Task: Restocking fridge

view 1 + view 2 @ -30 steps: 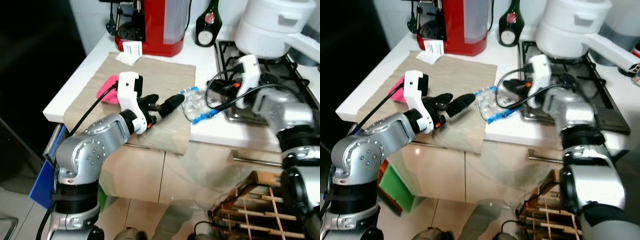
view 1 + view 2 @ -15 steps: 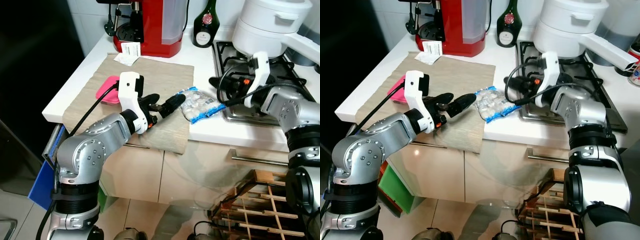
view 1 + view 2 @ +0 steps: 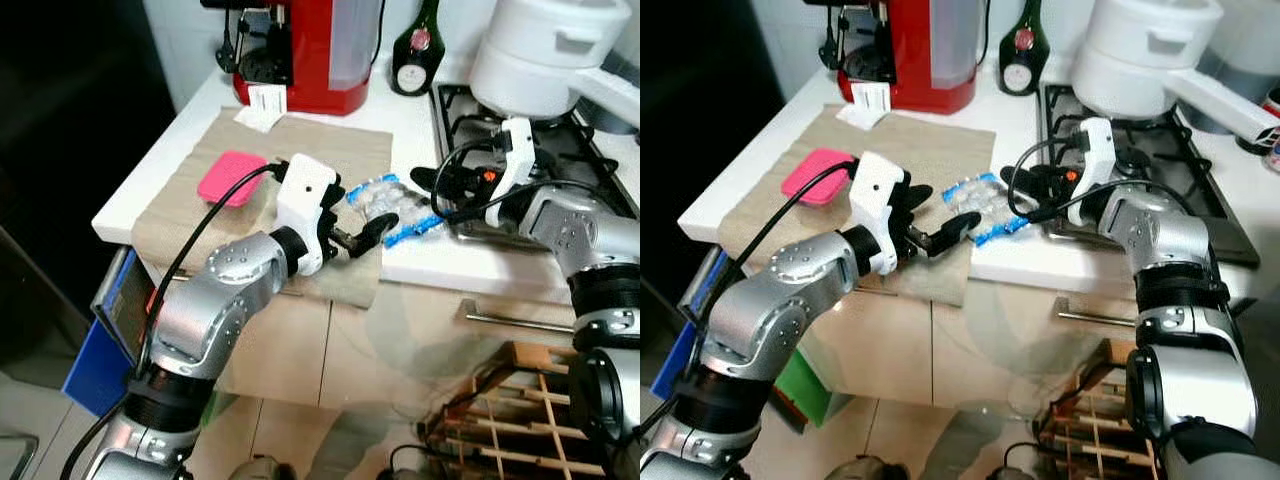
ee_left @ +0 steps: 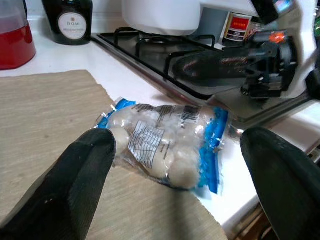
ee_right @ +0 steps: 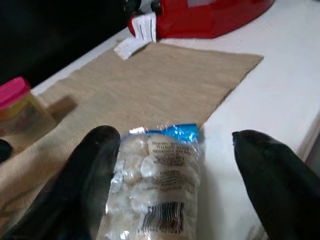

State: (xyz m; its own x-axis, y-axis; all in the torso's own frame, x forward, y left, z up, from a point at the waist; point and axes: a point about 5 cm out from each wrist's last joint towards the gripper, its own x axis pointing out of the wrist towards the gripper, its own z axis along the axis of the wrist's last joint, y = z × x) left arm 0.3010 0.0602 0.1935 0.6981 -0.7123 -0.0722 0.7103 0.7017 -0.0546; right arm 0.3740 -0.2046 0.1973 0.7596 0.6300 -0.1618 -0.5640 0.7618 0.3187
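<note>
A clear bag of white balls with blue edges [image 3: 388, 203] lies half on the beige mat [image 3: 310, 150], half on the white counter, close to the front edge. My left gripper [image 3: 362, 232] is open just in front of the bag. In the left wrist view the bag [image 4: 165, 135] lies ahead between the two spread fingers [image 4: 75, 185]. My right gripper [image 3: 1025, 186] is open too, hovering beside the bag's hob side. Its wrist view looks down on the bag [image 5: 155, 195] between the black fingers [image 5: 95, 165].
A pink-lidded container [image 3: 230, 177] sits on the mat's left part. A red coffee machine [image 3: 310, 50] and a dark bottle [image 3: 415, 55] stand at the back. A white pot [image 3: 535, 55] rests on the gas hob [image 3: 560, 150]. A wooden rack [image 3: 520, 420] stands on the floor.
My left arm has swung right across the mat, bringing its open gripper up to the bag. My right gripper let the bag go, drew back toward the hob, then came back nearer.
</note>
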